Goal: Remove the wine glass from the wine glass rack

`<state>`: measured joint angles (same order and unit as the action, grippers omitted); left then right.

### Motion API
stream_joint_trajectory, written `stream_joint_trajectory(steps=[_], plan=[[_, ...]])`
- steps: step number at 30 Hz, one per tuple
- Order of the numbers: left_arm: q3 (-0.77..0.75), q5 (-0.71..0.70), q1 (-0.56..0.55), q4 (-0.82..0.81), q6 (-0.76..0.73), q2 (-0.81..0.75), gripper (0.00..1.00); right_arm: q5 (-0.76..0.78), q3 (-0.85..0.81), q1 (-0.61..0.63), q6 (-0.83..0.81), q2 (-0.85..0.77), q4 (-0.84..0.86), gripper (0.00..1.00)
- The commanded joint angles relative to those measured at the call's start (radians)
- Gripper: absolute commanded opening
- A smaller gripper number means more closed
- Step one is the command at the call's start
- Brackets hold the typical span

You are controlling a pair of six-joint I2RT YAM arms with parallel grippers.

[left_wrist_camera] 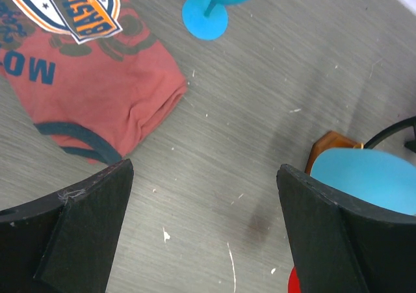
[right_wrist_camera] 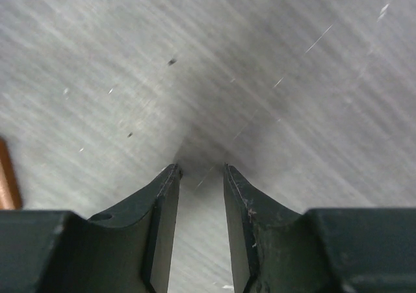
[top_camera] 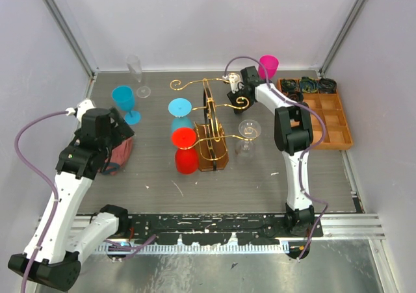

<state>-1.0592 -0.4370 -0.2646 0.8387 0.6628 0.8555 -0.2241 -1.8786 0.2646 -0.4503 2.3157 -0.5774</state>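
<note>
Grey table [top_camera: 156, 176]: gold wire rack [top_camera: 211, 121] upright at centre, red T-shirt [left_wrist_camera: 97, 91] at left.
Left gripper [left_wrist_camera: 205, 169]: spread wide, empty, over the table beside the shirt.
Right gripper [right_wrist_camera: 202, 169]: jaws narrowly apart, nothing between, by the rack's far side.
Glasses: red wine glass [top_camera: 184, 149], light-blue wine glass [top_camera: 180, 109], clear wine glass [top_camera: 248, 134] hang inverted on the rack.

I log the rack [top_camera: 211, 121] as gold wire, brown at the foot. Glasses noted: red glass [top_camera: 184, 151], cyan glass [top_camera: 180, 107], clear glass [top_camera: 249, 130], magenta glass [top_camera: 268, 65], blue glass [top_camera: 123, 100]. Tray [top_camera: 331, 137]: orange-brown. Table [top_camera: 273, 176]: grey, streaked grain. Shirt [left_wrist_camera: 97, 85]: faded red with navy trim and lettering, plus an orange, white and navy badge print.
</note>
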Motion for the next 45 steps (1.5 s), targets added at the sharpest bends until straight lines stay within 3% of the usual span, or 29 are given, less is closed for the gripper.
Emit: stream_joint_trajectory(steps=[1,9,29,36,45], plan=[[-0.054,0.075,0.0,0.1,0.013,0.015,0.98,-0.05,0.002,0.002,0.096,-0.109,-0.099,0.39],[-0.068,0.118,0.0,0.211,-0.004,-0.007,0.98,0.08,-0.096,0.002,0.175,-0.183,-0.112,0.39],[-0.166,0.153,0.0,0.232,-0.068,0.076,0.98,0.383,-0.2,-0.015,0.383,-0.425,-0.146,0.38],[-0.17,0.143,0.0,0.241,-0.105,0.069,0.98,0.507,-0.088,-0.015,0.557,-0.652,-0.208,0.39],[-0.185,0.173,0.0,0.213,-0.081,0.075,0.98,0.226,0.032,-0.027,0.694,-0.866,-0.322,0.46]])
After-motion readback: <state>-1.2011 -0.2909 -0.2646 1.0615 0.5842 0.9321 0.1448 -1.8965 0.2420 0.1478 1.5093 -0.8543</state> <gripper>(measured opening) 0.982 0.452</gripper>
